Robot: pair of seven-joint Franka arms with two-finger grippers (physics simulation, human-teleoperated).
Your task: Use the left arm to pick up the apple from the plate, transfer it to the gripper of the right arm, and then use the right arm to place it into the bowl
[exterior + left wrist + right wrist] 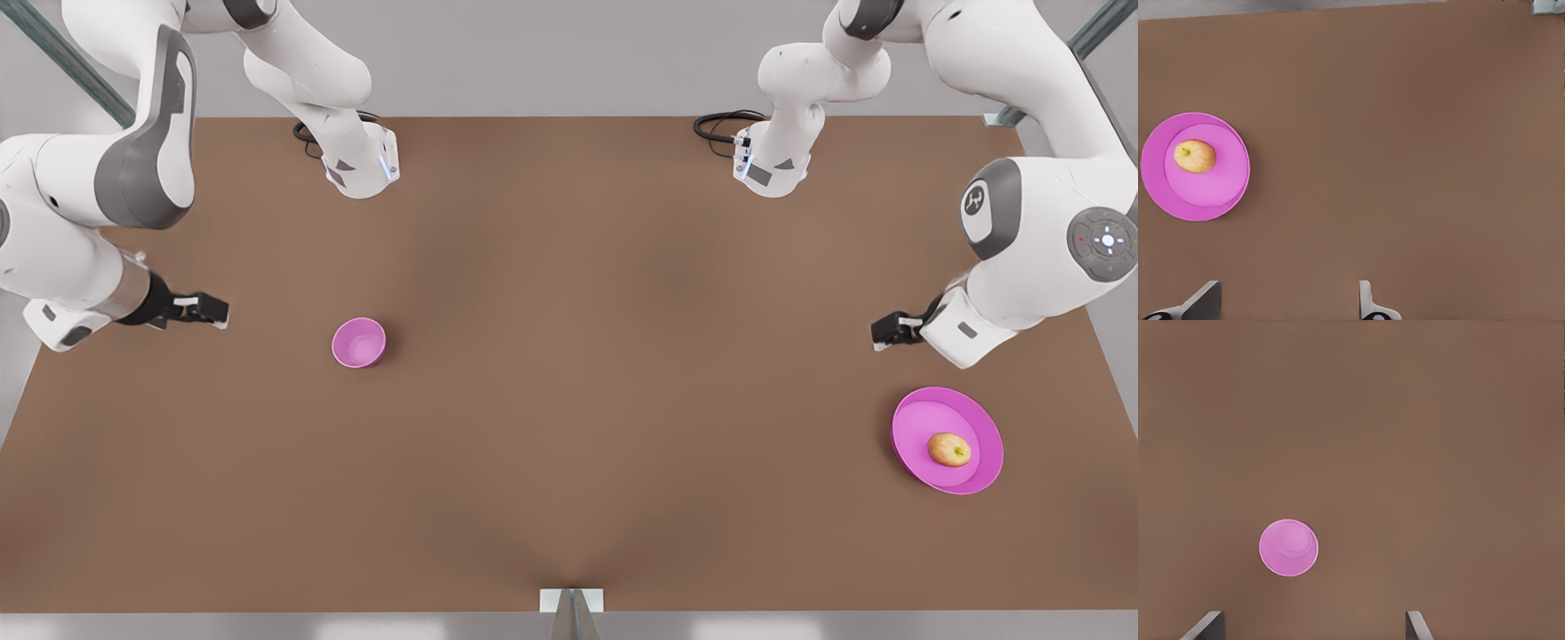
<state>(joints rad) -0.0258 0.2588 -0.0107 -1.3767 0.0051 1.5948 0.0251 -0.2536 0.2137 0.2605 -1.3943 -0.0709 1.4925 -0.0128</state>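
Observation:
The yellow-orange apple (949, 449) lies on the magenta plate (916, 416) at the front view's right; the left wrist view has the apple (1194, 156) and plate (1211, 193) off to one side. My left gripper (887, 332) hovers open above the table behind the plate, fingers spread wide (1285, 307) with nothing between them. The small pink bowl (358, 343) stands on the front view's left, apart from my right gripper (213, 309), which waits open beside it. In the right wrist view the bowl (1289, 547) is just beyond the open gripper (1311, 630).
A brown table (569, 400) spans the scene, with wide bare space between bowl and plate. Two arm bases (360, 164) (773, 164) and black cables sit at the far edge. A small metal bracket (571, 601) marks the near edge.

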